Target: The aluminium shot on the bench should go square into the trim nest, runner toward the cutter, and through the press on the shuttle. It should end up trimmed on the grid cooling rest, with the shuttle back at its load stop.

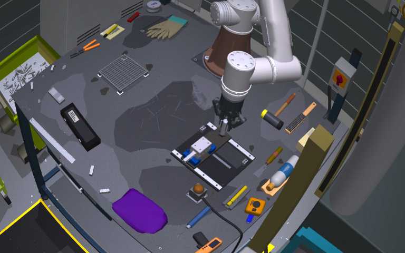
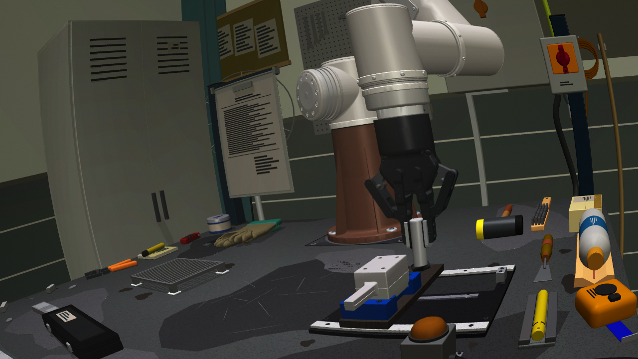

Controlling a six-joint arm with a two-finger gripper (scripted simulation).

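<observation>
My gripper (image 1: 224, 123) (image 2: 418, 232) is closed around the upright grey handle post (image 1: 222, 129) (image 2: 419, 243) at the far end of the shuttle plate (image 1: 206, 143) (image 2: 392, 290). The shuttle sits toward the left end of the press base's rails (image 1: 213, 158) (image 2: 428, 299). On it the blue trim nest (image 1: 195, 156) (image 2: 379, 301) carries the pale aluminium shot (image 1: 201, 146) (image 2: 381, 274). The shot's runner (image 1: 189, 156) (image 2: 359, 297) sticks out toward the near-left. The grid cooling rest (image 1: 123, 72) (image 2: 177, 270) lies at the far left of the bench with nothing on it.
Behind the work stand my brown base (image 1: 231, 47) and a locker (image 2: 120, 143). A brown push button (image 1: 198, 189) (image 2: 428, 330) sits in front of the rails. A mallet (image 1: 271, 119), wire brush (image 1: 300, 117), chisel (image 1: 270, 159) and bottle (image 1: 283, 173) lie to the right.
</observation>
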